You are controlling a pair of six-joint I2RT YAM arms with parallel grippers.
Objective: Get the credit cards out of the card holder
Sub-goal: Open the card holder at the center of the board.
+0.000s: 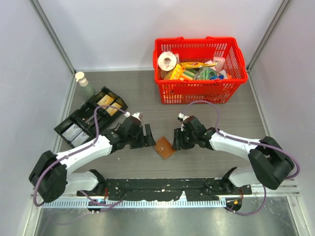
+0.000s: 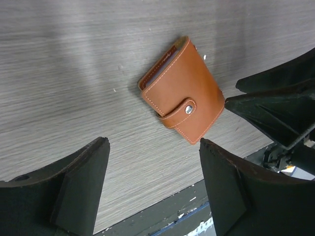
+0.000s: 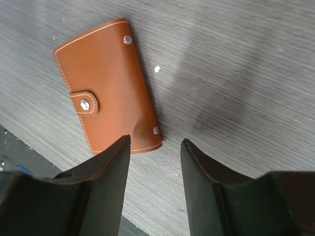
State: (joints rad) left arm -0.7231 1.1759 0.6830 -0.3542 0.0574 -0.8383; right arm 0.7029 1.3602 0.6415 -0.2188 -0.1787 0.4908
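Found small brown stitched-leather card holder (image 2: 182, 91) snapped shut between spread, empty left gripper (image 2: 153, 157) and right gripper (image 3: 155, 147); judged it light, supple, best pinched across its edges

tan-brown, pale-stitched card holder (image 2: 182, 91) (silver snap (image 2: 188, 109)), red basket (image 1: 197, 93), grey woodgrain table (image 1: 147, 96).

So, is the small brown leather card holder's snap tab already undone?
No, the card holder lies on the wood-grain table with its tab snapped shut.
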